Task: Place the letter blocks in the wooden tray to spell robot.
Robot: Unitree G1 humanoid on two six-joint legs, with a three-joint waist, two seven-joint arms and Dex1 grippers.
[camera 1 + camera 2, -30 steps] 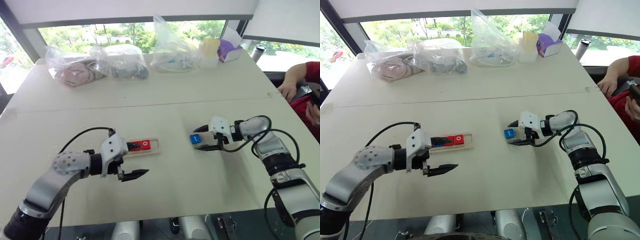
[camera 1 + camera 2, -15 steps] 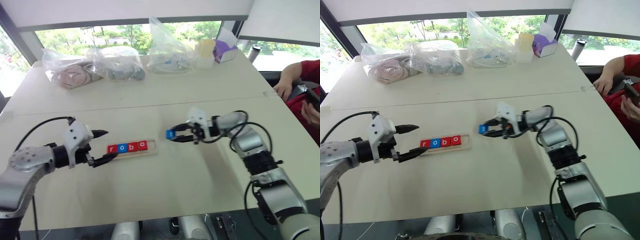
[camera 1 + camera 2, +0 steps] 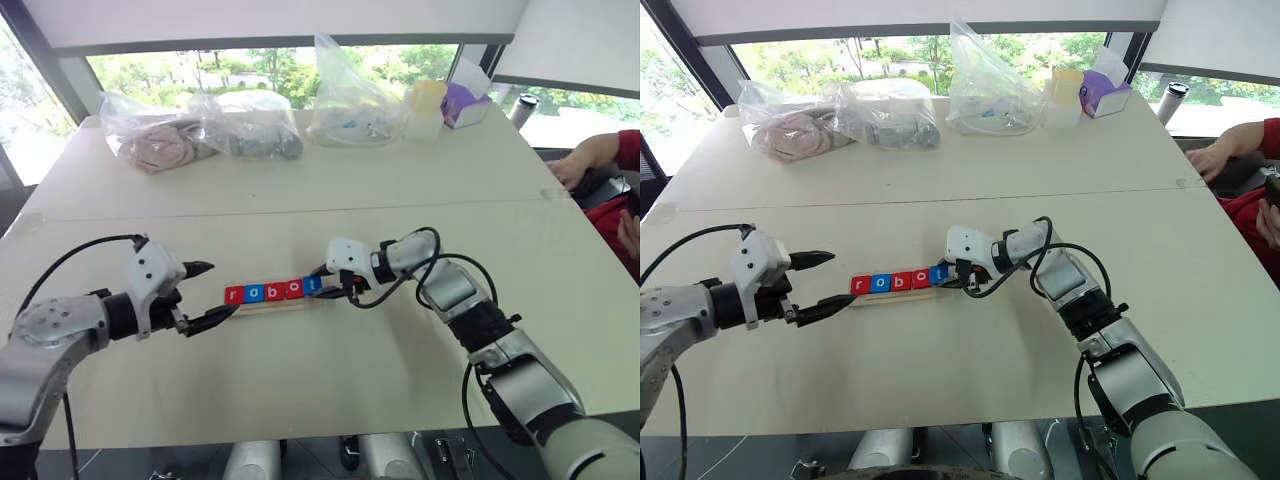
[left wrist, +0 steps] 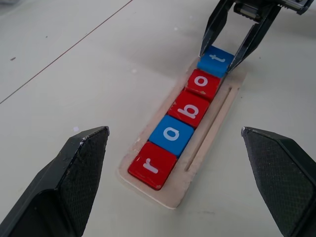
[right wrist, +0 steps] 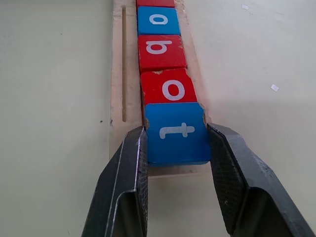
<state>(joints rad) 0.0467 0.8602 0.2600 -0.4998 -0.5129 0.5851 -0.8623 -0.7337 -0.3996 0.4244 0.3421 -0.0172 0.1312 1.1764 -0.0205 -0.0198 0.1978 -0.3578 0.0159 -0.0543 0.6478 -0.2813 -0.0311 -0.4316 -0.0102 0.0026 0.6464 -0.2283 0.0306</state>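
The letter blocks in the wooden tray read r, o, b, o; the t is still in my right gripper.

Glossy letter blocks sit in a matt pale-wood tray.

Blue t block now held over tray.

Four letter blocks lined up in the wooden tray, reading r-o-b-o, with the blue t held over its end.

The tiles run red r, blue o, red b, red o, edge to edge; the pale tray lies flat on the counter, a thin groove along one side.
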